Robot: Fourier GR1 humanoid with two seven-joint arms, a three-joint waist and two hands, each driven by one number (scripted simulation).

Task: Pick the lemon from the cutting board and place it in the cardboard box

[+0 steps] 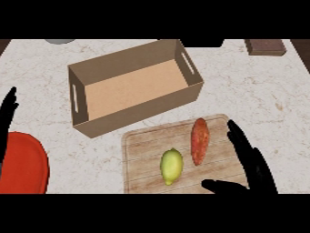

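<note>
One lemon (171, 166) lies on the cutting board (144, 150), cardboard box (133, 88) at 11 o'clock; right hand (251, 164) at 3 o'clock, fingers spread, empty; probably light, firm, waxy, best gripped across its middle

From my feed: the pale marble tabletop (264, 91) is cream with faint brownish veining. The open cardboard box (184, 93) is plain tan brown, lighter inside. The wooden cutting board (144, 141) shows light brown grain stripes. The oval lemon (171, 166) looks yellow-green, the long sweet potato (199, 141) orange-red. The round red plate (26, 166) is bright red, both hands black.
</note>
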